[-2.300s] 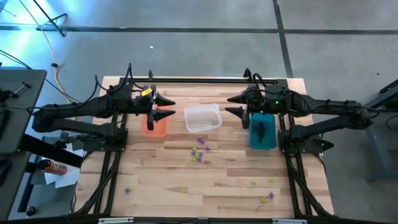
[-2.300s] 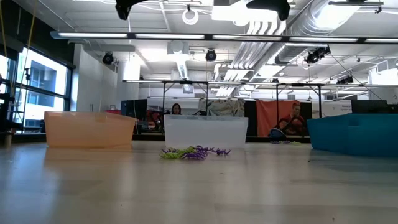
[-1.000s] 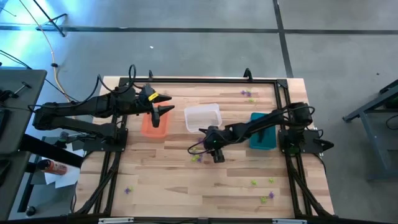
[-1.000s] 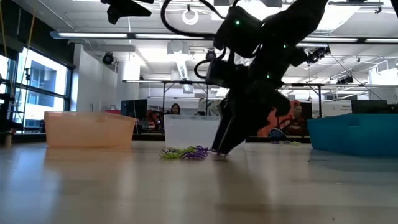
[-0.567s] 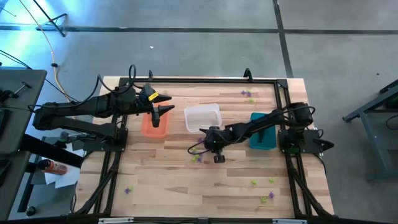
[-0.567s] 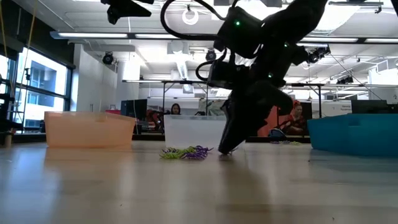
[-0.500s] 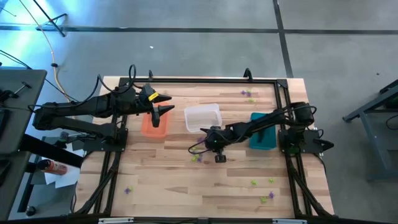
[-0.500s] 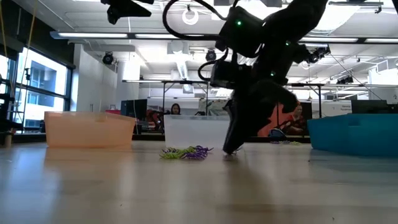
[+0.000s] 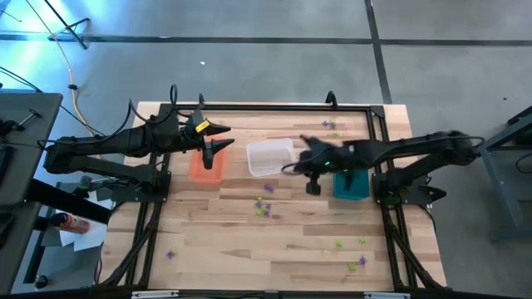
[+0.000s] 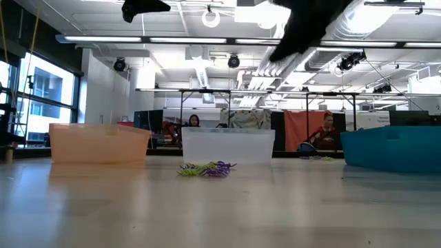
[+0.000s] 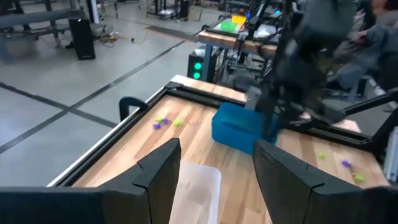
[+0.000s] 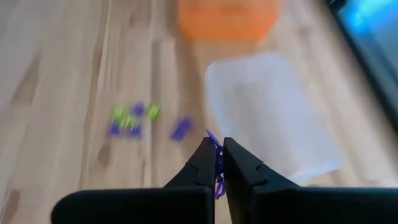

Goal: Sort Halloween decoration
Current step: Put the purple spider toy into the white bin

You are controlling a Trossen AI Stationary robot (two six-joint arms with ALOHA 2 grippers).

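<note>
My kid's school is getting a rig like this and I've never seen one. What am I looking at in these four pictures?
Two dark robot arms work at a wooden table. One camera looks straight down, one sits level with the tabletop, and one rides on each wrist. An orange plastic bin, a clear plastic bin and a teal plastic bin stand in a row, with tiny purple and yellow-green spidery trinkets scattered nearby. The right pincer grips a purple trinket beside the clear bin. The left pincer is open above the orange bin.

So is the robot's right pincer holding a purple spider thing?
Yes, the right pincer is pinched shut on a purple trinket sticking out between its fingertips.
</note>
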